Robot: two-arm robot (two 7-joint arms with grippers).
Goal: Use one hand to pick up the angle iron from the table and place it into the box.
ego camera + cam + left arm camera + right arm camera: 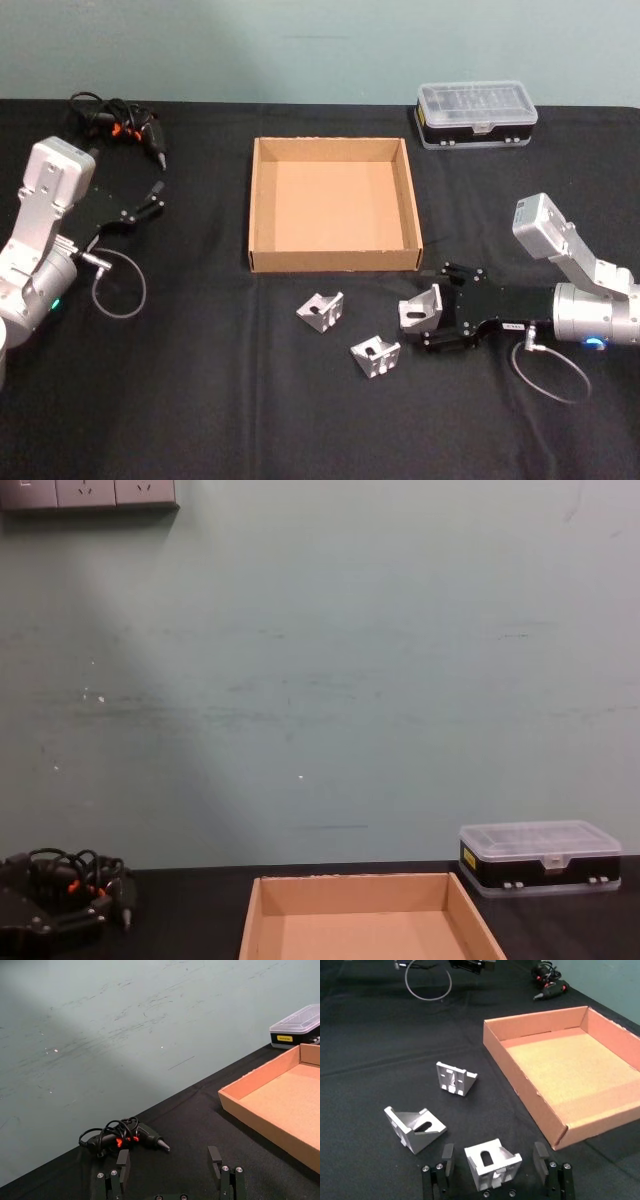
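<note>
Losing the angle iron's base behind the right gripper's body in wrist view. Straddling it with jaws spread, contact unclear, on the table just off the cardboard box's front right corner. Sharing the floor with a spare bracket and a second bracket to its left, all apart. Idling the left gripper far left, jaws apart, empty. Showing open tabletop toward the near edge.
</note>
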